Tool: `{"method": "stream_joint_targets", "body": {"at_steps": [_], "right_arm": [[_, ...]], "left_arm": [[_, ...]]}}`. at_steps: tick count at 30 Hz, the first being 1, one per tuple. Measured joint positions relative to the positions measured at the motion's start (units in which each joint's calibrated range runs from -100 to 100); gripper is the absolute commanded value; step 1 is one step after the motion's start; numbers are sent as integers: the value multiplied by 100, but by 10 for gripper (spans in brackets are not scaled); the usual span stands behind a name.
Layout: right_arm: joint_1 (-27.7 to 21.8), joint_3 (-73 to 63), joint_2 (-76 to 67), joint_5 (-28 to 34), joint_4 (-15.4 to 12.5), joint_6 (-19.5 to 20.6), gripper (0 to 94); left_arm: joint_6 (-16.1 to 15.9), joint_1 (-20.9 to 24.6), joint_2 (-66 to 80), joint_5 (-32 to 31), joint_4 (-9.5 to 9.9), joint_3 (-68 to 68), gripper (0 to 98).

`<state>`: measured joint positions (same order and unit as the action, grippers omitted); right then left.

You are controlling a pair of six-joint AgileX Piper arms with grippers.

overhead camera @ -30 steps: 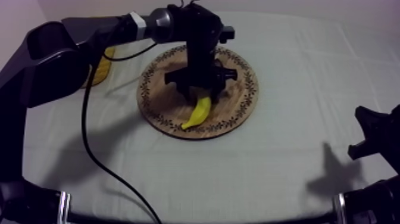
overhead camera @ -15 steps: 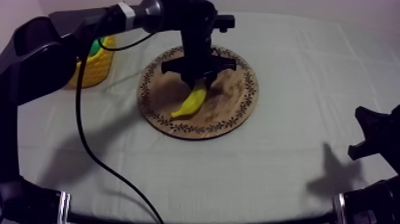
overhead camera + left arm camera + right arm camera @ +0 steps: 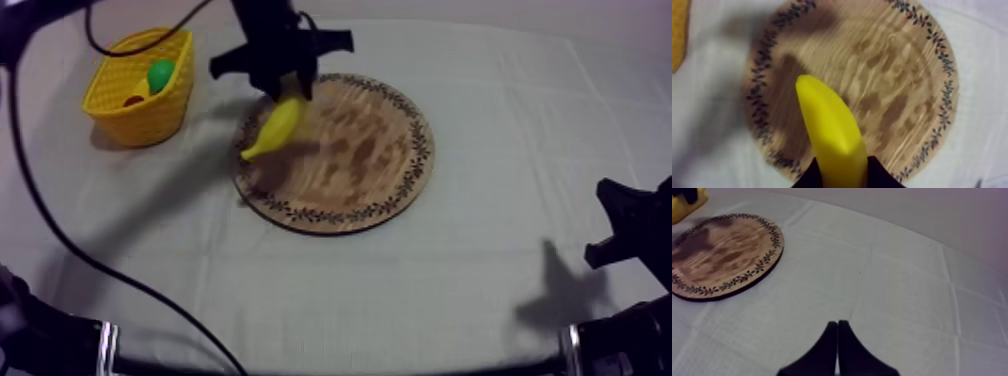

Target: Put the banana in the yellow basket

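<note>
Hanging slantwise from the left gripper (image 3: 284,92), whose fingers (image 3: 879,178) clamp its upper end, the banana (image 3: 274,128) is just below the claw over the wooden board's (image 3: 365,150) rim, the yellow basket (image 3: 118,112) stands to one side, and the right gripper (image 3: 837,338) rests pinched narrow above cloth (image 3: 897,288).
</note>
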<state>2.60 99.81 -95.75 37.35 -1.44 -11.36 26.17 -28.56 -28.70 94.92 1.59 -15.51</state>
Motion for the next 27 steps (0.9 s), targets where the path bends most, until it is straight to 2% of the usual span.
{"method": "stream_joint_targets", "body": {"at_steps": [6, 14, 21, 27], "right_arm": [[0, 0, 0, 0, 0, 0, 3], [0, 0, 0, 0, 0, 0, 3], [0, 0, 0, 0, -3, 0, 3], [0, 0, 0, 0, -3, 0, 3]], "left_arm": [[-206, 349, 1298, 153, 47, 421, 239], [-481, 1079, 2418, 249, 318, 583, 248], [-582, 1702, 2172, 199, 609, 648, 252], [-728, 2079, 1653, -123, 756, 16, 262]]}}
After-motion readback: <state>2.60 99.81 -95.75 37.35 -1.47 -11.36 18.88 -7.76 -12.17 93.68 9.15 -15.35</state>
